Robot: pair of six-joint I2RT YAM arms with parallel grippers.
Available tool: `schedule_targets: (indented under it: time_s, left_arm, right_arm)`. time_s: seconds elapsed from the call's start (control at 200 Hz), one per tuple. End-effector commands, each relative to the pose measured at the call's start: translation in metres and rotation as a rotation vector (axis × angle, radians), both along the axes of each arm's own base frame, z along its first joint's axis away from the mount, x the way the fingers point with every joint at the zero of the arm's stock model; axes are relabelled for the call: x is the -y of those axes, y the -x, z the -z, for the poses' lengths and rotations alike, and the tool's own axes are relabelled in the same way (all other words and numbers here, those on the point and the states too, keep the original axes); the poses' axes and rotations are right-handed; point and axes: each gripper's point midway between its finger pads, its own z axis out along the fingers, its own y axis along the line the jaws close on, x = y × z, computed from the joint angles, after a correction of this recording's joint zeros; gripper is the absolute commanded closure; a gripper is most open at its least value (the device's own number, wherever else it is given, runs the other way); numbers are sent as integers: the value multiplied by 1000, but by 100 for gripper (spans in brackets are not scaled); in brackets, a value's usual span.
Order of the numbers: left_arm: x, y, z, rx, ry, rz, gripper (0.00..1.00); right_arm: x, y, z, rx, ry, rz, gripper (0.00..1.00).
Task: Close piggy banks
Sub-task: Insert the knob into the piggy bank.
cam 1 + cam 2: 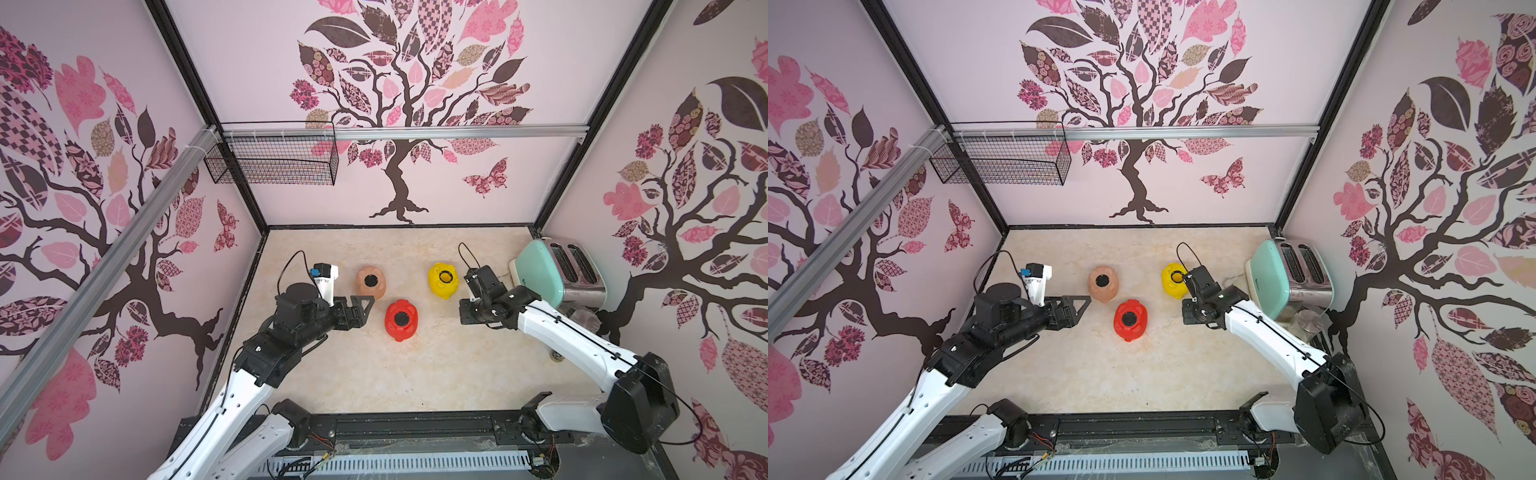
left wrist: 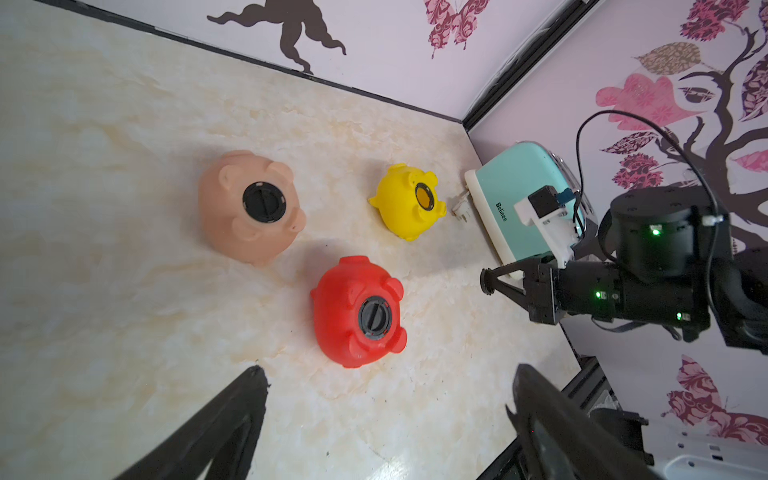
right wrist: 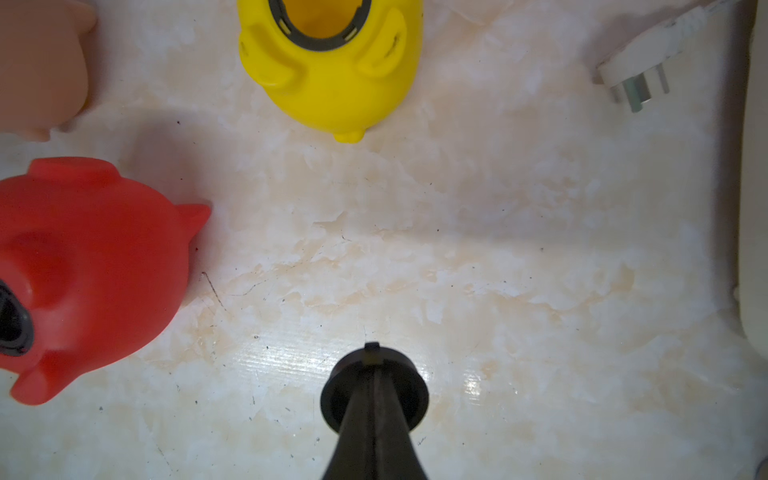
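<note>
Three piggy banks lie belly-up on the marble table. The peach-pink one (image 1: 370, 282) (image 2: 232, 216) and the red one (image 1: 401, 320) (image 2: 345, 316) each have a black plug in the belly hole. The yellow one (image 1: 444, 280) (image 3: 332, 83) shows an open belly hole with a dark ring. My left gripper (image 1: 368, 309) (image 2: 386, 399) is open and empty, just left of the red pig and below the peach one. My right gripper (image 3: 374, 368) (image 2: 487, 282) is shut on a black round plug (image 3: 411, 388), above bare table, to the right of the yellow pig and nearer the front.
A mint-green toaster (image 1: 548, 270) stands at the back right, close behind my right arm, with its white power plug (image 3: 636, 79) lying on the table beside it. A black wire basket (image 1: 274, 160) hangs on the back-left wall.
</note>
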Motion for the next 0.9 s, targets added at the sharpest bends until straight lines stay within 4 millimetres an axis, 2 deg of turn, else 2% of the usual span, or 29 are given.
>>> schedule_targets:
  time_s: [0.0, 0.11, 0.305, 0.46, 0.57, 0.71, 0.895]
  left_arm:
    - [21, -21, -35, 87, 65, 41, 5]
    - [38, -48, -33, 71, 53, 70, 5]
    - [80, -100, -26, -21, 156, 223, 5]
    - [112, -141, -8, -88, 143, 335, 7]
    - [124, -164, 5, -83, 155, 360, 8]
    - [137, -185, 29, -108, 163, 387, 8]
    - [148, -198, 68, -162, 174, 421, 11]
  right_arm:
    - [-1, -8, -29, 67, -17, -15, 100]
    - [-2, -15, -41, 98, -39, -12, 100]
    - [-5, -31, -52, 133, -66, -3, 100]
    - [-6, -52, -53, 130, -106, 15, 100]
    - [-6, -67, -52, 126, -131, 50, 100]
    - [-9, -80, -50, 99, -149, 90, 100]
    - [-18, -94, -50, 107, -133, 30, 100]
